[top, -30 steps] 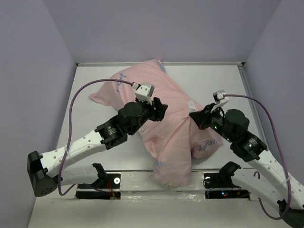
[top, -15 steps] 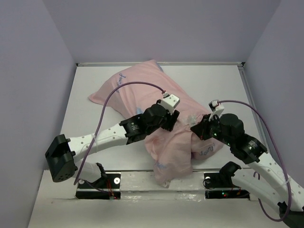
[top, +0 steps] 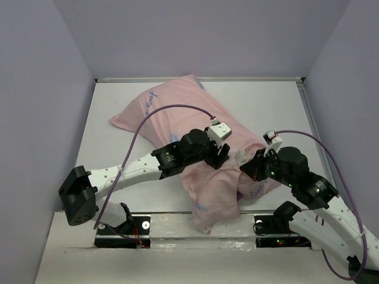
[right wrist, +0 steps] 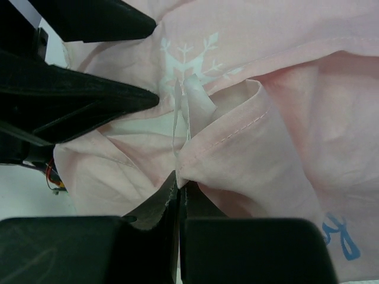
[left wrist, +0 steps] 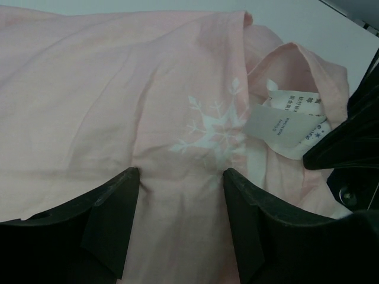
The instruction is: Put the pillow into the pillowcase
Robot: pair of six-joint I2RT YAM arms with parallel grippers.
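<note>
The pillowcase (top: 177,109) lies pale pink side up, bulging, from the far left to the near edge. Its printed snowflake (left wrist: 213,127) and white care tags (left wrist: 284,121) show by the open hem. The pillow is hidden under the pink fabric. My left gripper (top: 222,155) is open, its fingertips (left wrist: 127,180) pressed onto the pillowcase (left wrist: 89,106) just left of the hem. My right gripper (top: 244,163) is shut on the stitched hem of the pillowcase (right wrist: 266,154), pinching a fold at its tips (right wrist: 179,180). The left gripper's fingers (right wrist: 89,97) show close to the left.
The white table (top: 272,100) is boxed by lilac walls on three sides. The arm bases and mounting plates (top: 136,228) sit along the near edge. Purple cables (top: 323,148) loop over both arms. The two grippers are nearly touching.
My left arm has swung right across the pillowcase and come down next to the right gripper. The right gripper has pulled the hem slightly nearer.
</note>
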